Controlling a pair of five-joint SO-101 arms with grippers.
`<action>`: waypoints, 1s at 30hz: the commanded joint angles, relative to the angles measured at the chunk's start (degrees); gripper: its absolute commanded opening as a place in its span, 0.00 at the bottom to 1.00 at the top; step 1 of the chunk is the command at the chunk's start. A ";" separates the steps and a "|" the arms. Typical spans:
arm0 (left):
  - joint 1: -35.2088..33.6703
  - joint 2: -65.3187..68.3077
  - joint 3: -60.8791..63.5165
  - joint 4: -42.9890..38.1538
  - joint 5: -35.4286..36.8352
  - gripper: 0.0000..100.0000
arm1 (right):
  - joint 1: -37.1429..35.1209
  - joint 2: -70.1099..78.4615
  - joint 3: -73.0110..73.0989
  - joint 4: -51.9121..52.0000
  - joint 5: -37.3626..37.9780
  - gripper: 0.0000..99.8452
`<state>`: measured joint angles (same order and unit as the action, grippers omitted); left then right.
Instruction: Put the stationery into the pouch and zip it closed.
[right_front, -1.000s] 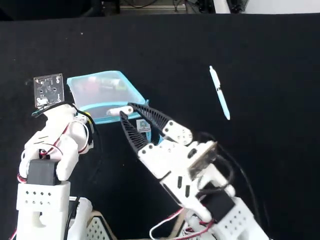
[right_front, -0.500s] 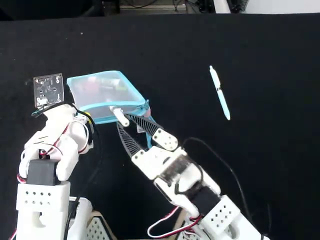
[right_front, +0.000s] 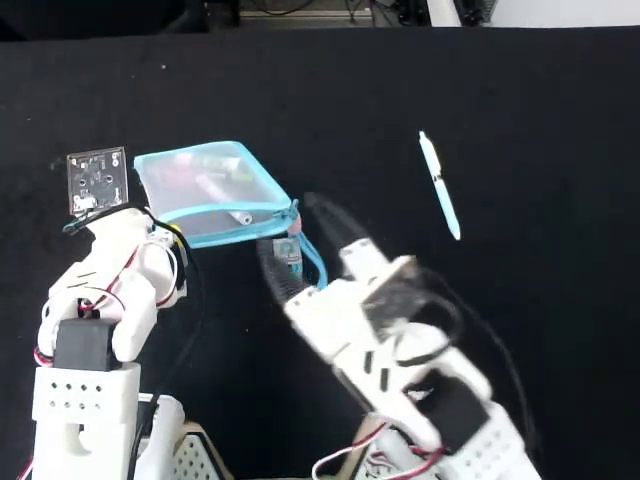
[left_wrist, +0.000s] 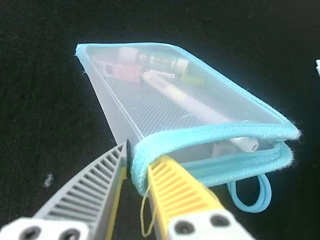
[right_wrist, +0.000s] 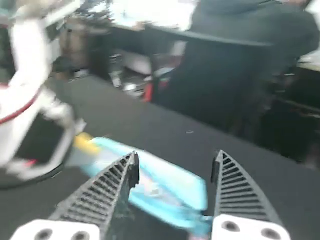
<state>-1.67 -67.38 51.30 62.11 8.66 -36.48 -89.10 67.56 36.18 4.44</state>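
The translucent pouch (right_front: 205, 185) with light blue trim lies on the black table (right_front: 520, 90), mouth open toward the arms. Inside it are a white pen (left_wrist: 197, 106), whose tip (right_front: 241, 217) pokes out at the mouth, and small coloured items. My left gripper (left_wrist: 136, 167) is shut on the pouch's blue rim at one corner (right_front: 178, 238). My right gripper (right_wrist: 175, 172) is open and holds nothing; it hangs just off the pouch's zip end (right_front: 300, 245). A blue and white pen (right_front: 438, 185) lies apart on the table to the right.
The pouch's blue zip loop (left_wrist: 250, 192) trails from its zip end, under the right gripper. A small grey square board (right_front: 97, 182), the wrist camera, sits on the left arm, beside the pouch. Open black table stretches behind and to the right of the pouch.
The right gripper brought the white pen to the pouch's mouth, let it go inside, and has drawn back to the right, open. The left arm has kept still.
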 joint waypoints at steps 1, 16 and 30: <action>-0.31 -0.88 -0.84 0.00 0.26 0.03 | 10.46 -0.40 -9.80 8.88 -0.62 0.23; -0.31 -0.88 -0.84 0.00 0.26 0.03 | 38.07 42.33 -35.91 22.15 -0.18 0.23; -0.31 -0.88 -0.84 0.00 0.26 0.03 | 43.60 87.87 -65.36 25.23 0.88 0.23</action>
<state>-1.67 -67.38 51.30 62.11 8.66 6.24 -6.81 10.42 61.14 4.26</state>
